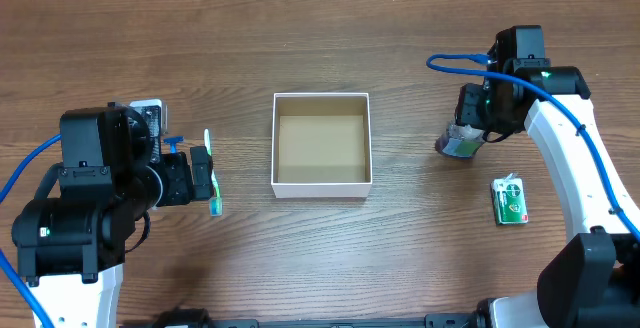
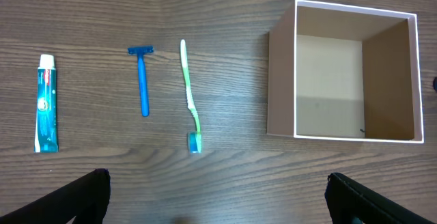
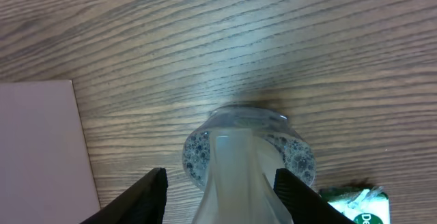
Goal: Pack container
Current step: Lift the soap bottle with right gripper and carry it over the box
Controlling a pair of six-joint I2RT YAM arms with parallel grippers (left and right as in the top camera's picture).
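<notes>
Squarely in the middle of the wooden counter (image 1: 320,268) sits the small, square, shallow box with thin white walls and a brown cardboard floor (image 1: 321,190), open side up and with nothing in it yet. It looks light and a little flimsy. The walls would probably bow under a hard pinch, and the whole box would likely skid on the smooth wood if an item bumped it. If it has to be moved, the best hold is probably one wall near a corner, where the card is stiffest, pinched lightly over the rim. Otherwise it is better left alone and loaded from above.

The left jaws are spread wide and hold nothing. They hang over a green-and-white toothbrush (image 2: 190,94), a blue plastic razor (image 2: 143,80) and a teal toothpaste tube (image 2: 46,104), all lying left of the box.

The right jaws straddle a clear, foamy soap bottle (image 3: 246,149) to the box's right. I cannot tell whether they are actually pressing on it.
</notes>
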